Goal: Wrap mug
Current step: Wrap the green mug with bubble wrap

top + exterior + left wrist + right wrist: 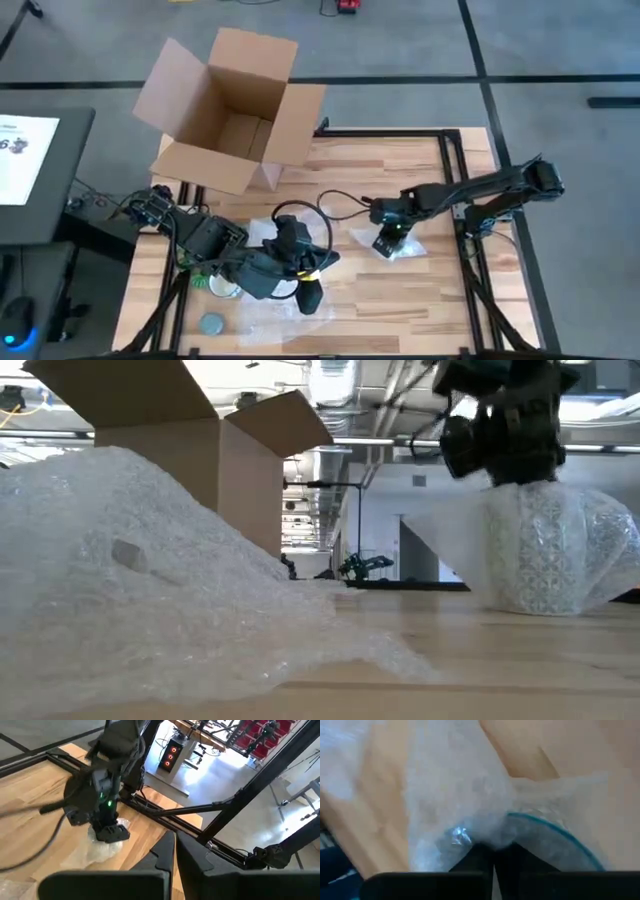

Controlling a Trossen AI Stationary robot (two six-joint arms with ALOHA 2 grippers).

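Left gripper [309, 297] raised with jaws together; right gripper [386, 244] pointed downward, jaws closed.

We see a butcher-block wooden table [400, 290] on a black metal frame, standing on a grey floor [560, 60] crossed by dark lines, with a bright white-walled room beyond, silver ceiling ducts [330, 380] overhead and red storage bins [265, 740] on shelving in the distance.
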